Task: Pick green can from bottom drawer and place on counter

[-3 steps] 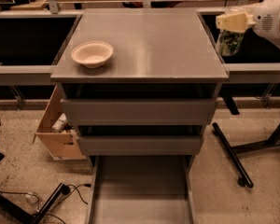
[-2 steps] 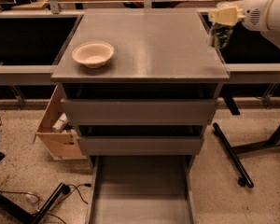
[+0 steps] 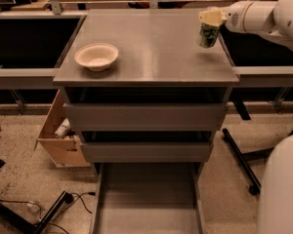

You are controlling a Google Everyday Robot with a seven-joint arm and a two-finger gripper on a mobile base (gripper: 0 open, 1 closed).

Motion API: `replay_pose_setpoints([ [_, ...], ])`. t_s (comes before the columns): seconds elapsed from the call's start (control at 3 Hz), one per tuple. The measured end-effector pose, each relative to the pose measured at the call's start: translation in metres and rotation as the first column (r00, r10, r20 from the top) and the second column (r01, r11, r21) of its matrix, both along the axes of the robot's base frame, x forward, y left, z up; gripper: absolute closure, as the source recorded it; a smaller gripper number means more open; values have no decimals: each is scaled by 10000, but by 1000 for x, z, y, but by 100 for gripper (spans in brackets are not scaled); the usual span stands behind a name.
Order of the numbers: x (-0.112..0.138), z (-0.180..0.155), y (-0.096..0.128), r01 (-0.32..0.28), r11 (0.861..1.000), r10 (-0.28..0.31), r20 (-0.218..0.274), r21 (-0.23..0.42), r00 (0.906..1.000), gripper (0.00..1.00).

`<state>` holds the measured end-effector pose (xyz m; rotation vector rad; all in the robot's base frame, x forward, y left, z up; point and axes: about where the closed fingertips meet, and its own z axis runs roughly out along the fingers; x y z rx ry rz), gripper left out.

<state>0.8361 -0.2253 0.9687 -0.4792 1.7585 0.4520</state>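
Observation:
The green can (image 3: 207,34) hangs upright in my gripper (image 3: 210,19), which grips its top from the side. The can is over the right edge of the counter (image 3: 151,52), just above the surface; I cannot tell if it touches. My white arm (image 3: 256,14) reaches in from the right. The bottom drawer (image 3: 149,204) is pulled open at the bottom of the view, and the part of its floor that shows is bare.
A cream bowl (image 3: 96,56) sits on the counter's left side. The two upper drawers (image 3: 144,116) are closed. A cardboard box (image 3: 58,133) leans by the cabinet's left side. Black bins flank the cabinet. Cables lie on the floor at left, a black stand leg (image 3: 239,160) at right.
My gripper has carried the can leftward from beyond the cabinet's right edge to over the counter's right side.

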Motion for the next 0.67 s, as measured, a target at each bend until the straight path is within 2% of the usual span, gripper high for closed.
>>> replay_pose_setpoints([
  [0.33,32,-20,15,62,9996,-58,-131,287,9999,100],
  [0.67,57,-43,41,-122,9994,137,-474,319,9988,100],
])
